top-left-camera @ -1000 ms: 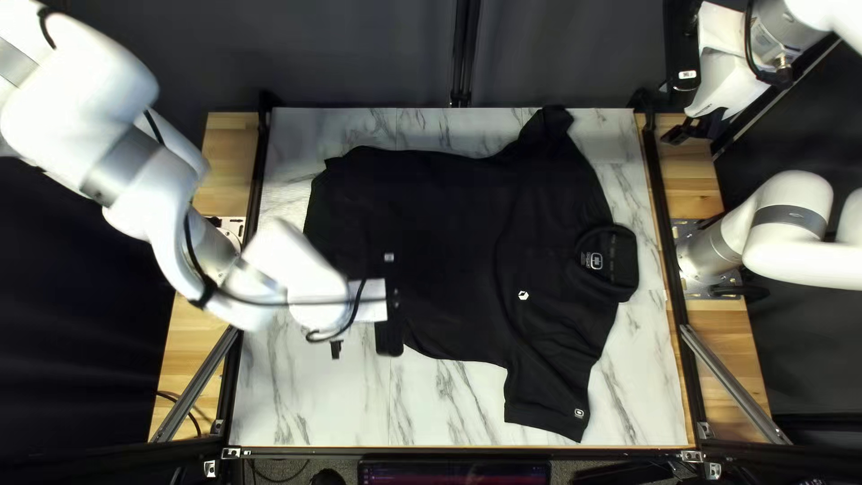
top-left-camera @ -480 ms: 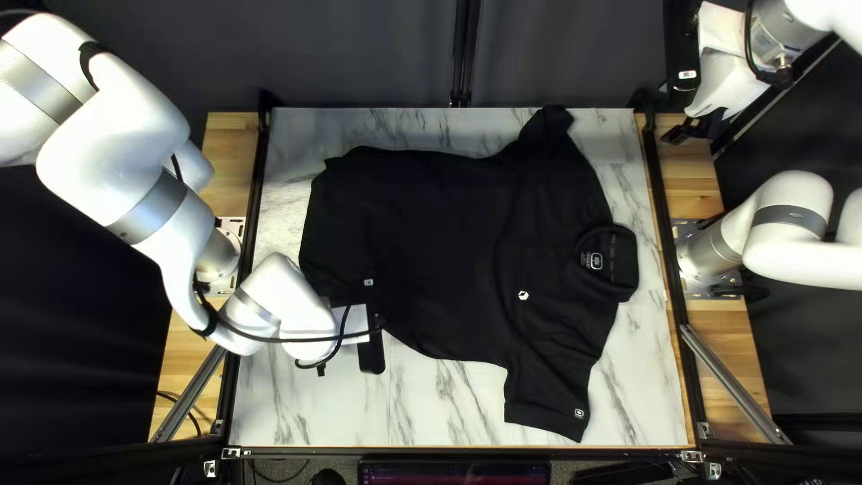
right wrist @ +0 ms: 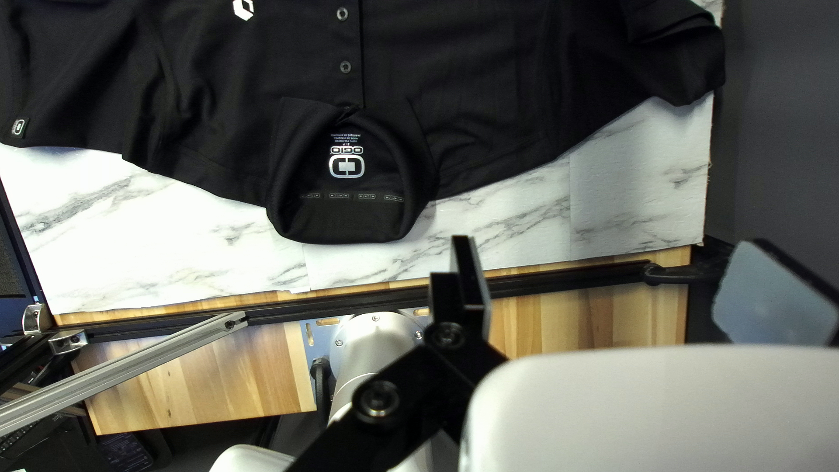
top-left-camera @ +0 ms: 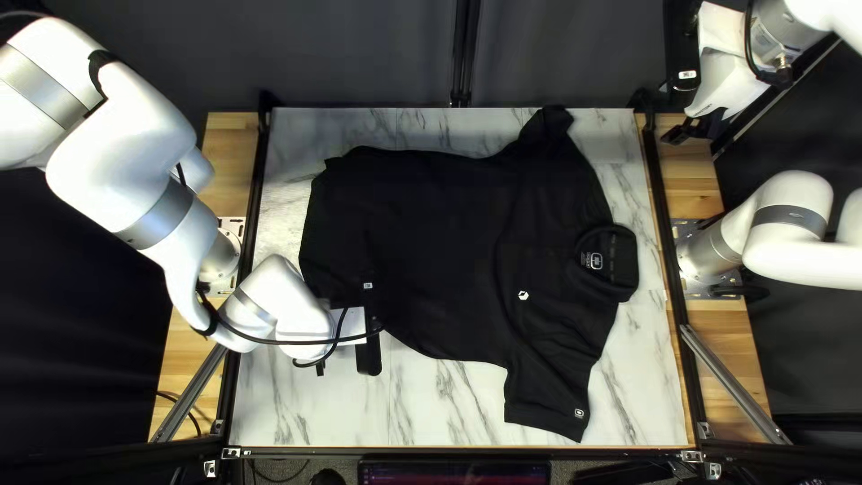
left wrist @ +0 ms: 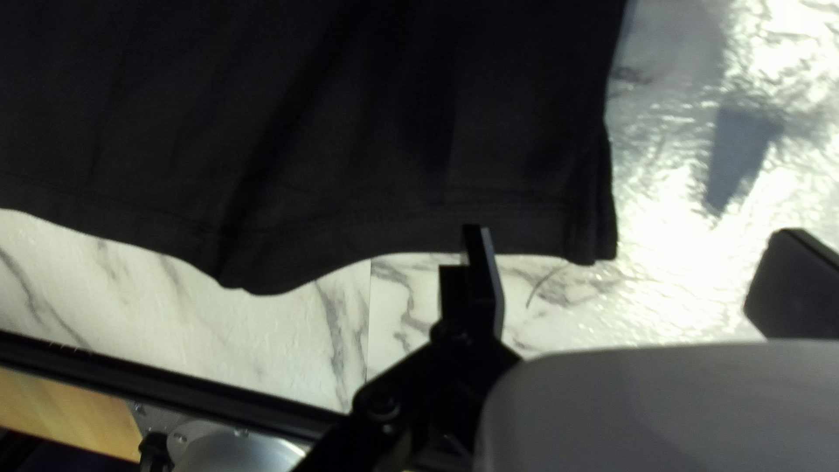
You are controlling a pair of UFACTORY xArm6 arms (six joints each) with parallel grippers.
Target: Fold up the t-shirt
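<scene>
L gripper [top-left-camera: 345, 366] shifted left, nr wavy-hemmed blk polo [top-left-camera: 440, 242].

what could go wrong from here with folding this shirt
The open left pincer has one finger at the hem and the other out past the shirt's side edge, so closing now might catch little cloth or slip off. The hem is wavy, so the fold could come out crooked. The bunched far sleeve may crease.

The black polo shirt [top-left-camera: 440, 242] is lying unfolded, front up, on the table [top-left-camera: 449, 404], its collar [top-left-camera: 628, 268] pointing rightward in the top left view.
</scene>
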